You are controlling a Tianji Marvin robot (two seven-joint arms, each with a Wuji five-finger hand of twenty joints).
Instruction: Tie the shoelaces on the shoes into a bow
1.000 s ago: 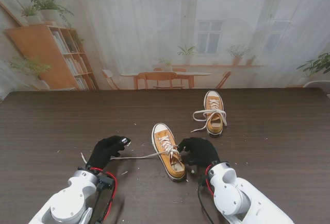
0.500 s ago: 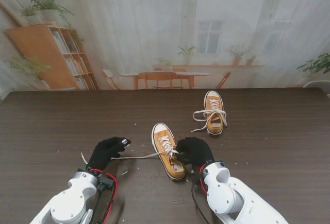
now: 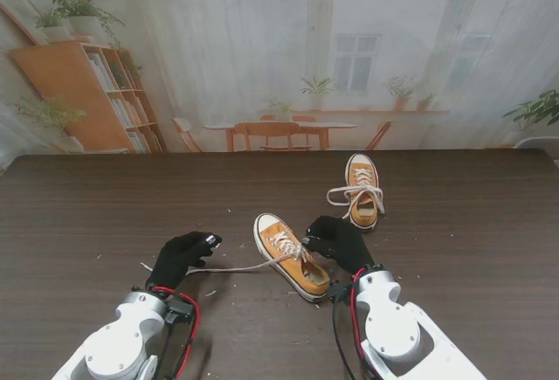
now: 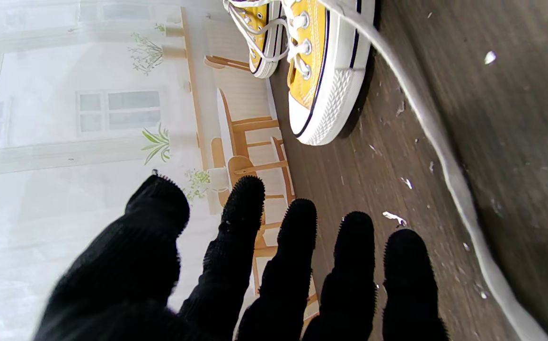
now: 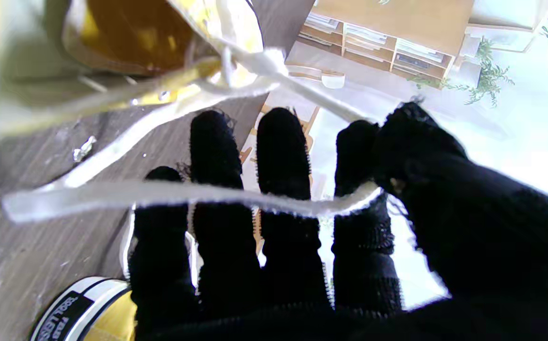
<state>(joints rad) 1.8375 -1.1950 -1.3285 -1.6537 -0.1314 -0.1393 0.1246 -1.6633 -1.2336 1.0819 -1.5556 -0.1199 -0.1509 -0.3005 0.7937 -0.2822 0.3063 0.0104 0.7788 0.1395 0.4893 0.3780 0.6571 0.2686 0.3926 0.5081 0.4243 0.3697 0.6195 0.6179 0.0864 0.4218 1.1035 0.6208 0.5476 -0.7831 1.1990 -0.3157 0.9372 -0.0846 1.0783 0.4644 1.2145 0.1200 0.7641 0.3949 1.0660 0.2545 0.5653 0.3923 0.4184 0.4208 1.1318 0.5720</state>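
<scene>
Near shoe [image 3: 293, 257] lies centre table, between hands, toe angled left.
Right hand [image 3: 339, 242] pinches lace end [image 5: 236, 199] thumb-to-index, keeping tension.
Left hand [image 3: 181, 256] spread, holds nothing; other lace [image 3: 231, 266] trails just beside it (likely next grab).
Far shoe [image 3: 362, 190] sits apart.

I count two yellow shoes on the table: the near shoe [image 3: 293, 256] between my hands, the far shoe [image 3: 362, 190] farther from me. Two black-gloved hands: left hand [image 3: 181, 258], right hand [image 3: 339, 243].
</scene>
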